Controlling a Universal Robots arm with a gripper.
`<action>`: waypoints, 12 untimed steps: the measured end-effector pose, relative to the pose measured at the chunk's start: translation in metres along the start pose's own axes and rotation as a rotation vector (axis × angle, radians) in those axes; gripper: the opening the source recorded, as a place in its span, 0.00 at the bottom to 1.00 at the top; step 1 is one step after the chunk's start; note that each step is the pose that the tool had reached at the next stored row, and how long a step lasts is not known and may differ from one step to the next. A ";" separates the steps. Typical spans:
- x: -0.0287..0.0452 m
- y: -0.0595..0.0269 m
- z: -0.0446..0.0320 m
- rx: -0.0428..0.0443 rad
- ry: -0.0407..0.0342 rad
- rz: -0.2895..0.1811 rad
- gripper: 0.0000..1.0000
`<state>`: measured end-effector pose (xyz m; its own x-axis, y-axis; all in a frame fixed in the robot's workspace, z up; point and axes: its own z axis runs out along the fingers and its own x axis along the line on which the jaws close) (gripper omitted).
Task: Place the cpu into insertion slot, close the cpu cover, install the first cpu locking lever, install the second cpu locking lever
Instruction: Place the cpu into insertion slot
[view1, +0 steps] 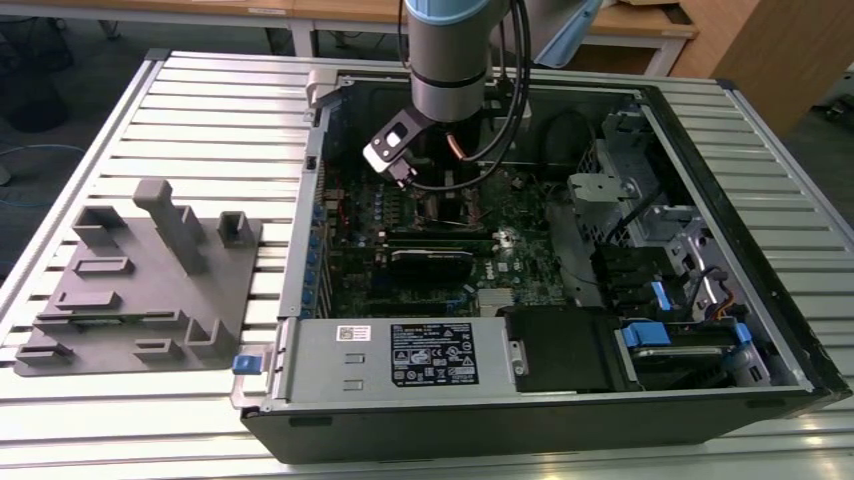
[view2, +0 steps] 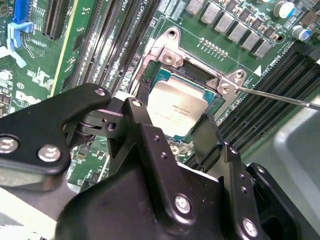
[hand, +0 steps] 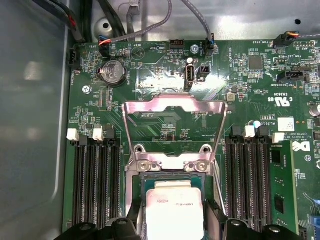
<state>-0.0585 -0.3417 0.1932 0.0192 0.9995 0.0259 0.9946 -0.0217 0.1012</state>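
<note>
Fingers: my fingers (view2: 204, 134) sit closest in the second wrist view, clamped on two opposite edges of the cpu (view2: 175, 106).
Cpu: it lies flat and square inside the insertion slot (hand: 172, 176). I judge it seated or very nearly so, though the contact underneath is hidden.
Done: the placing looks all but finished, short of my letting go.
Cpu cover: the cpu cover (hand: 175, 103) stands upright on its hinge just beyond the slot, its window showing the board behind; it is not closed.
Levers: one locking lever (view2: 280, 97) juts out free as a thin rod past the slot's corner, unlatched. With the cover up, I judge the second undone too.
Remaining: cover down, then both levers.
Tight edges: memory slots (hand: 95, 182) run close along both flanks of the slot, just outside my fingers, and the raised cover walls off the hinge side.
Open room: straight up looks free, and the case wall (hand: 30, 130) is well apart. In the exterior view the arm (view1: 454, 60) drops into the open computer case (view1: 300, 250) on the slatted surface (view1: 200, 110), with cables (view1: 501, 140) near it.
</note>
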 end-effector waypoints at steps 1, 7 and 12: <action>0.0007 0.0000 0.0002 -0.0001 0.0001 0.000 0.61; 0.0020 -0.0002 0.0017 -0.0001 -0.0002 0.000 0.61; 0.0020 -0.0002 0.0017 -0.0002 -0.0003 0.000 0.61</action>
<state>-0.0585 -0.3397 0.1915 0.0190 0.9995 0.0257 0.9946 -0.0215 0.1013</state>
